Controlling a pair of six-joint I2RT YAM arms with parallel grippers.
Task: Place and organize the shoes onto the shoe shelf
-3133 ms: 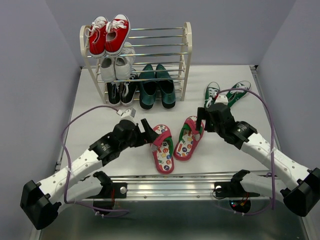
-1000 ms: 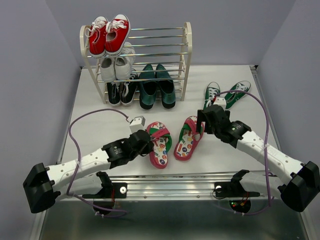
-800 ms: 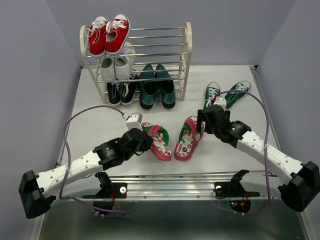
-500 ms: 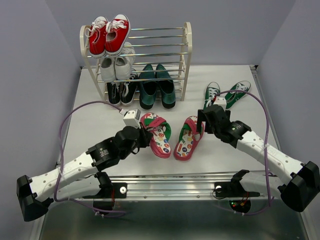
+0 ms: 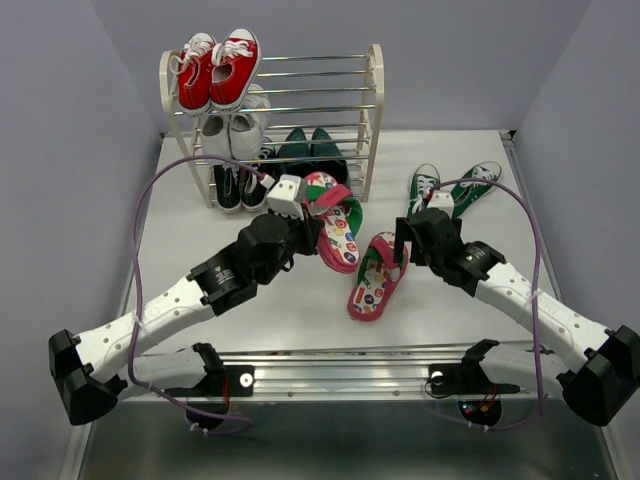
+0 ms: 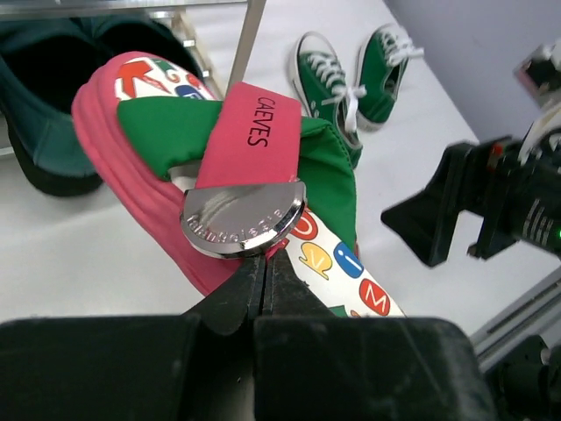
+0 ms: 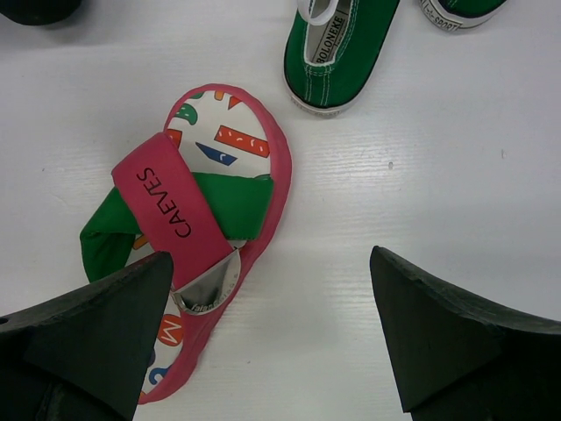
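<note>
Red flip-flops [image 5: 375, 285], green straps, letter-patterned insoles; green sneakers [image 5: 424, 186], white laces.

Probably a robotics lab test cell: a bare white tabletop [image 5: 180, 235] boxed in by plain lilac-grey walls [image 5: 60, 100], two white-and-black robot arms [image 5: 150, 320] [image 5: 530, 300] bolted to an aluminium rail [image 5: 330, 365], purple cables [image 5: 138, 255] looping loose.

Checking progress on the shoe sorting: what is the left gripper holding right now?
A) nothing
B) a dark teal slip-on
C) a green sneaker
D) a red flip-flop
D: in the left wrist view the left gripper is shut on a red flip-flop, pinching it at the strap, just below the shiny buckle plate.
</note>
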